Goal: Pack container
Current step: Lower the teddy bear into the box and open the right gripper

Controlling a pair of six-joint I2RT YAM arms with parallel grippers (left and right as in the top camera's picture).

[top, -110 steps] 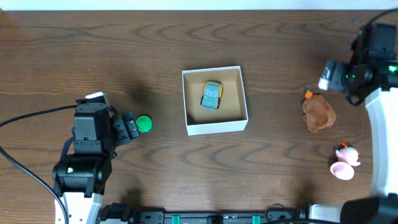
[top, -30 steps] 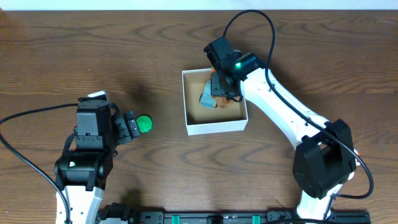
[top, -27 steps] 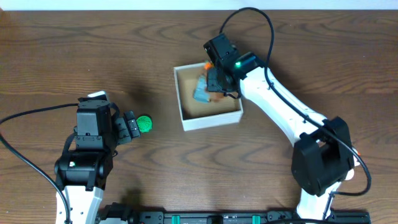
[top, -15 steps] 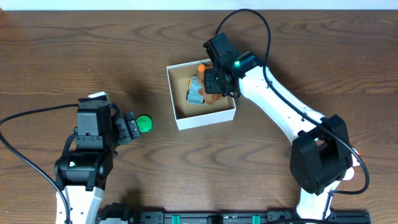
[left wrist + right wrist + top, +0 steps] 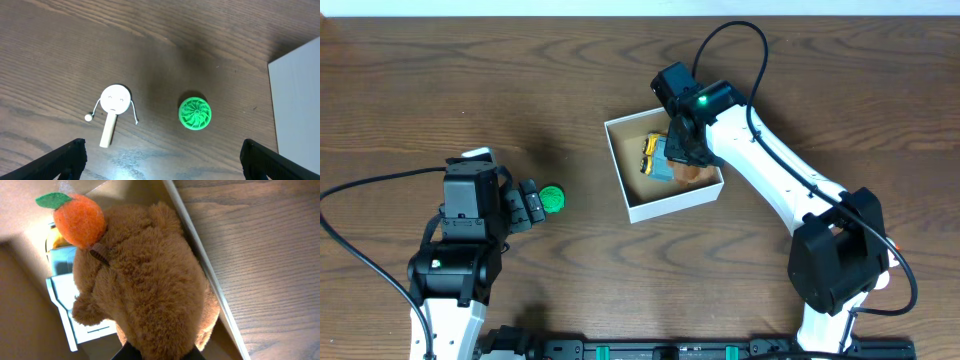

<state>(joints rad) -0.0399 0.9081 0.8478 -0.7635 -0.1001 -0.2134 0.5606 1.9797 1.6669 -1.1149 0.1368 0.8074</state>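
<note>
Right tool [image 5: 684, 150] clenched on a brown plush toy [image 5: 145, 280] inside the container [image 5: 665, 207], toy car [image 5: 655, 158] beside it; left tool [image 5: 532, 203] released, green disc [image 5: 195, 113] just ahead

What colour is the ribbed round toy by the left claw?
Bright green. The round toy shows best in the left wrist view.

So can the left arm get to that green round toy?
Probably yes. The green round toy lies on the bare table just ahead of the open left gripper, with nothing between them.
</note>
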